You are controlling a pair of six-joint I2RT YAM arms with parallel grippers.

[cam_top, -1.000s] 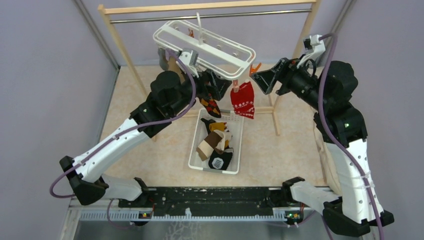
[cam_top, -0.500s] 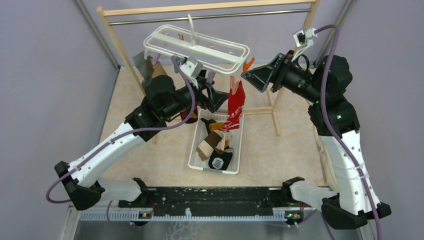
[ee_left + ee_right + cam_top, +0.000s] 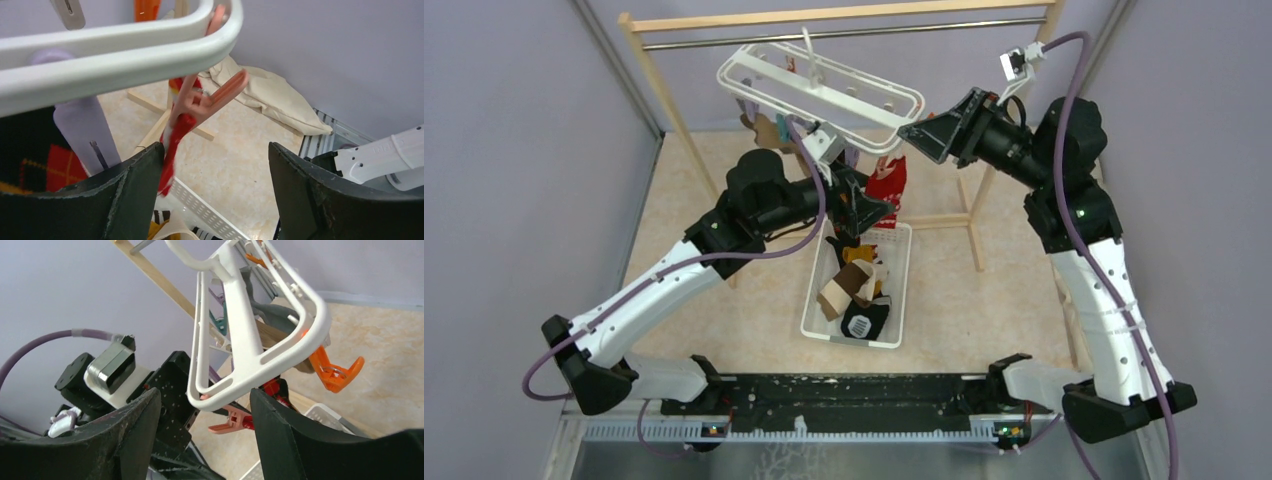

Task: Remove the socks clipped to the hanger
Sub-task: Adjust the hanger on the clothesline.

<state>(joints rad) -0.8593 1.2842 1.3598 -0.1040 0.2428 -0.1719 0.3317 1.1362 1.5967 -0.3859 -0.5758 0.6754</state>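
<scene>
Newly arrived, the unclenched left fingers (image 3: 130, 195) bracket the red sock (image 3: 175, 137), while the right fingers (image 3: 135, 435) (also released) straddle the hanger (image 3: 237, 320).

white plastic hanger (image 3: 911, 100) tilted, hook on metal rail (image 3: 724, 38). red patterned sock (image 3: 886, 182) clipped under right end by pink clip (image 3: 200, 102). other socks (image 3: 856, 292) heaped in white basket (image 3: 849, 340).

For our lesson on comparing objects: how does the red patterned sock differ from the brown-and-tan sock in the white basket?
The red patterned sock hangs from a pink clip on the hanger; the brown-and-tan sock lies loose in the basket. The red one is up high, the brown-and-tan one low down. The red one is bright, the other dull. Both are small cloth socks.
</scene>
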